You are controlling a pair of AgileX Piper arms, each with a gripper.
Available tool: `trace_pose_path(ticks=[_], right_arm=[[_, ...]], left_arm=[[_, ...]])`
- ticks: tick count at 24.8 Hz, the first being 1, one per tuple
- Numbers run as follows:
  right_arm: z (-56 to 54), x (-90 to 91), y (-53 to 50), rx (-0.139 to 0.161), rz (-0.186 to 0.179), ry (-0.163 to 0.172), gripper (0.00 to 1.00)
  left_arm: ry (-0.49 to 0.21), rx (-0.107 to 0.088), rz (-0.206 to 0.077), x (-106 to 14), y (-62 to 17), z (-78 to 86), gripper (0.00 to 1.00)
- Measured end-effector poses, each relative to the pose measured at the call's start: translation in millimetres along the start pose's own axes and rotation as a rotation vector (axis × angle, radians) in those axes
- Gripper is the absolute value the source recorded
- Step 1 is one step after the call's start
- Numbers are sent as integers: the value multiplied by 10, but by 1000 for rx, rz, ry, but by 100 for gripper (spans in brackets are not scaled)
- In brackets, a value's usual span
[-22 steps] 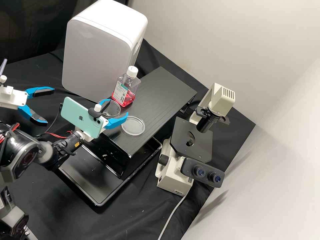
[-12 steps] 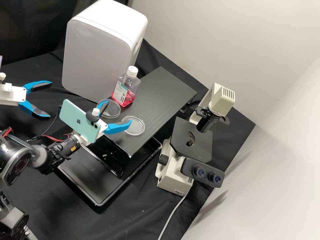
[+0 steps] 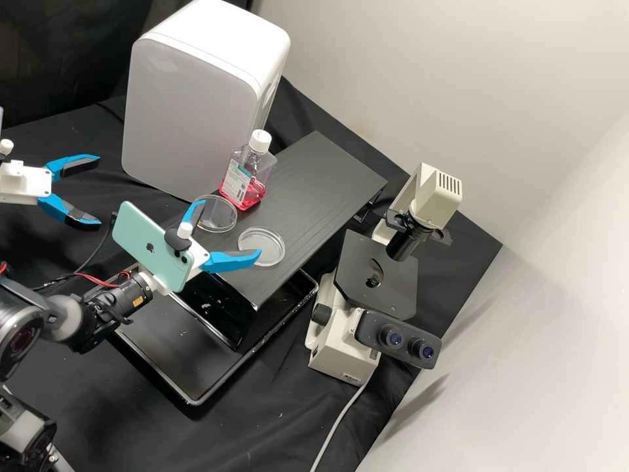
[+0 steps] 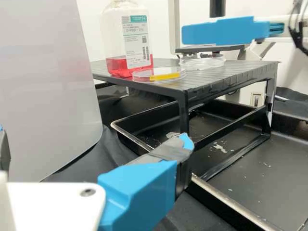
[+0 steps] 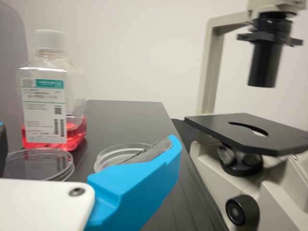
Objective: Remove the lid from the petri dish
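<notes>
Two clear round petri dish pieces lie side by side on the black raised platform [image 3: 327,177]. One piece [image 3: 217,213] [image 5: 38,163] [image 4: 159,74] sits beside the flask. The other [image 3: 262,246] [image 5: 122,154] [image 4: 202,61] lies nearer the microscope. I cannot tell which is lid and which is base. My right gripper [image 3: 231,227] hovers open at the platform's near-left corner, holding nothing; its lower finger [image 5: 144,168] overlaps the nearer dish piece. My left gripper [image 3: 97,190] stands open far off to the left over the black cloth, one finger [image 4: 159,163] in its own view.
A flask of red liquid [image 3: 246,172] stands on the platform behind the dishes. A white box [image 3: 196,92] rises at the back left. A microscope [image 3: 386,275] stands to the right, and a black tray [image 3: 196,354] lies under the platform.
My right gripper has drawn back toward the front left, away from the dish piece by the flask, which stays on the platform. My left gripper shifted slightly.
</notes>
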Motion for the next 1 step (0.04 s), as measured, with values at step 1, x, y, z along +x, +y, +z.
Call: trace_pose_path(ticks=[1], right_arm=[[9, -14, 15, 3, 4, -2, 100]], left_arm=[[0, 0, 0, 0, 0, 0, 100]])
